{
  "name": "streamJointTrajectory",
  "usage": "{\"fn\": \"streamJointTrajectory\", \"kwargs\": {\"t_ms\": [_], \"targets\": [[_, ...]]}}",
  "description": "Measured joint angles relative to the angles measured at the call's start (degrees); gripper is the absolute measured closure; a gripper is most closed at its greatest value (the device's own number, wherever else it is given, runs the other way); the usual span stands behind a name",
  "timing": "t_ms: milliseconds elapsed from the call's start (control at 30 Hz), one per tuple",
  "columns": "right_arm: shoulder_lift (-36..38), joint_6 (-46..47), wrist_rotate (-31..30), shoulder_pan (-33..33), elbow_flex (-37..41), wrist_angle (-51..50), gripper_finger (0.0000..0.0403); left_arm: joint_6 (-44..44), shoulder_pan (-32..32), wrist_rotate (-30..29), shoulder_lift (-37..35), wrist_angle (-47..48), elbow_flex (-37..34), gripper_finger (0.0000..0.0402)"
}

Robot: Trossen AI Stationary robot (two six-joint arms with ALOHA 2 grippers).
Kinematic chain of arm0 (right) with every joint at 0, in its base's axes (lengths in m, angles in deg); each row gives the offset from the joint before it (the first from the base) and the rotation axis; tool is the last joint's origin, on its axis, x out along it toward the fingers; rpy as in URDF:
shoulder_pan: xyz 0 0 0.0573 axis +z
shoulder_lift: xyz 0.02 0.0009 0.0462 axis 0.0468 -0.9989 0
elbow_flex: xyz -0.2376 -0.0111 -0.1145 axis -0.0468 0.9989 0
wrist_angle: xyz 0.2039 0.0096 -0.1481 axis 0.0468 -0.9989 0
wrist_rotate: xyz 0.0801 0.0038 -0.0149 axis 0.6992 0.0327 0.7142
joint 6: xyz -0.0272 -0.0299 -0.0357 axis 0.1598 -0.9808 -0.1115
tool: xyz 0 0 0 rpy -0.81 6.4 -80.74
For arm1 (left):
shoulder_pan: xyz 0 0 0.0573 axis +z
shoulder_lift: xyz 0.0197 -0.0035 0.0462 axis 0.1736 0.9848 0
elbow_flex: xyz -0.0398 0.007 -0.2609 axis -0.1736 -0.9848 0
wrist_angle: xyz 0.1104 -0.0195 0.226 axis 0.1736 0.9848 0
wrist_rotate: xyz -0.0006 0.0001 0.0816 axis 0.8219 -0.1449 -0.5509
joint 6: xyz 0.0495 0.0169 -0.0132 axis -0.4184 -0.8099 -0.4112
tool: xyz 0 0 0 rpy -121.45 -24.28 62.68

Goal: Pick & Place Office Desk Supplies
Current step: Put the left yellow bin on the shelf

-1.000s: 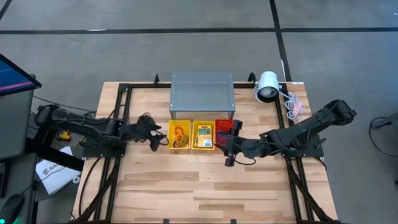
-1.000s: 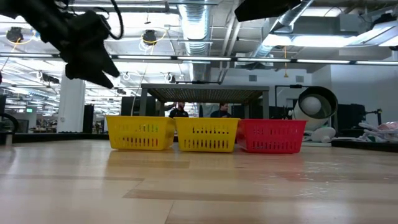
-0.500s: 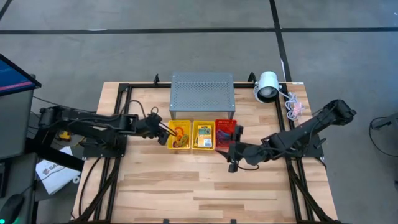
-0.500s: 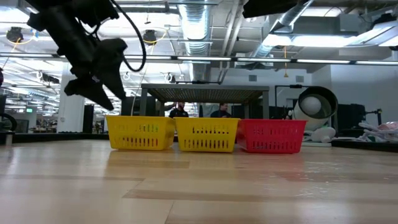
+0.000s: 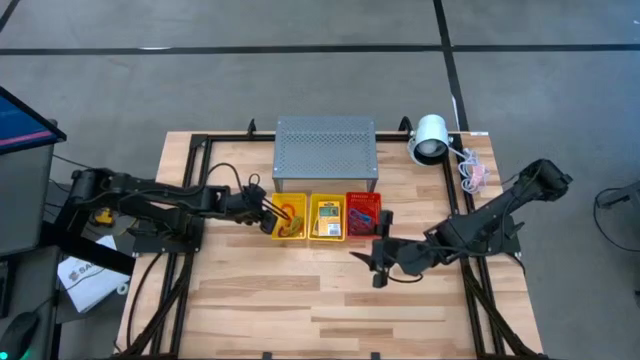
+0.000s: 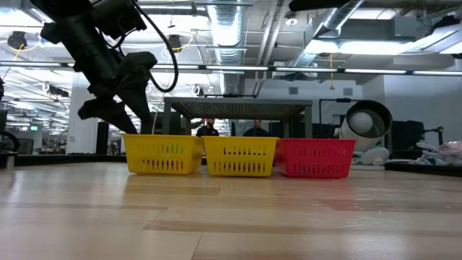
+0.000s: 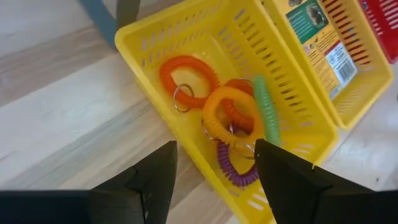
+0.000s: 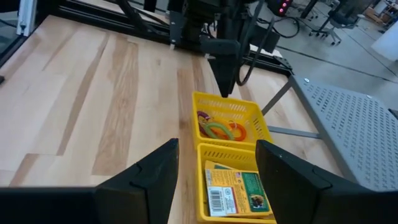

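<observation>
My left gripper (image 5: 267, 210) (image 7: 216, 171) is open and hovers over the left rim of the left yellow basket (image 5: 289, 220), touching nothing. Inside lie coiled band loops: orange (image 7: 186, 73), green (image 7: 266, 112), purple (image 7: 233, 167). The low view shows this gripper (image 6: 115, 110) just above the basket (image 6: 162, 154). A yellow-and-green card box (image 5: 327, 216) lies in the middle yellow basket. The red basket (image 5: 363, 212) holds blue and purple items. My right gripper (image 5: 363, 262) is open over bare wood, near of the red basket, and its wrist view faces the baskets (image 8: 227, 124).
The grey perforated metal box (image 5: 325, 152) stands just behind the three baskets. A white round lamp (image 5: 430, 138) and a cable bundle (image 5: 472, 172) sit at the far right corner. Black frame rails (image 5: 195, 190) run along both table sides. Bare wood (image 5: 320, 310) fills the near half.
My left gripper has moved toward the table's right and slightly down, from beside the left yellow basket to over its left rim, staying open. My right gripper has drawn back from the red basket toward the near edge.
</observation>
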Motion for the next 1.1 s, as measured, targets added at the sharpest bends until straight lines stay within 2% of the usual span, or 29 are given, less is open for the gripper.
{"fn": "streamJointTrajectory", "kwargs": {"t_ms": [333, 633, 1100], "targets": [[0.0, 1.4, 0.0, 0.9, 0.0, -0.4, 0.0198, 1.4, 0.0, 1.0, 4.8, -1.6, 0.0, 0.0203], [0.0, 1.5, 0.0, 0.9, 0.0, -0.5, 0.0198, 1.3, 0.0, 1.4, 5.2, -2.9, 0.0, 0.0216], [0.0, 1.5, 0.0, 0.9, 0.0, -0.5, 0.0198, 0.8, 0.0, 2.2, 5.2, -2.9, 0.0, 0.0277]]}}
